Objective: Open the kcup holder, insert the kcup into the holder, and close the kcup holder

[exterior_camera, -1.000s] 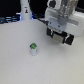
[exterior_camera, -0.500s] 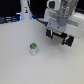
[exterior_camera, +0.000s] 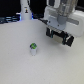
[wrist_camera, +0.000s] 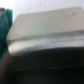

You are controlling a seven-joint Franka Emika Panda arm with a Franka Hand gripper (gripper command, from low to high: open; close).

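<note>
Green-topped kcup (exterior_camera: 33, 49) stands alone on the white surface (exterior_camera: 20, 67), probably light, stiff and tippy, best pinched around its sides; beyond, the jaws (exterior_camera: 60, 37) hang apart, by the black holder

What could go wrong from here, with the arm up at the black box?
1. The wrist view is a close blur of a pale grey surface, so alignment is hard to judge; the gripper could push the black boxy kcup holder rather than open it.
2. The small green-topped whitish kcup stands alone, apart, on the white table; a low return sweep could tip it.
</note>
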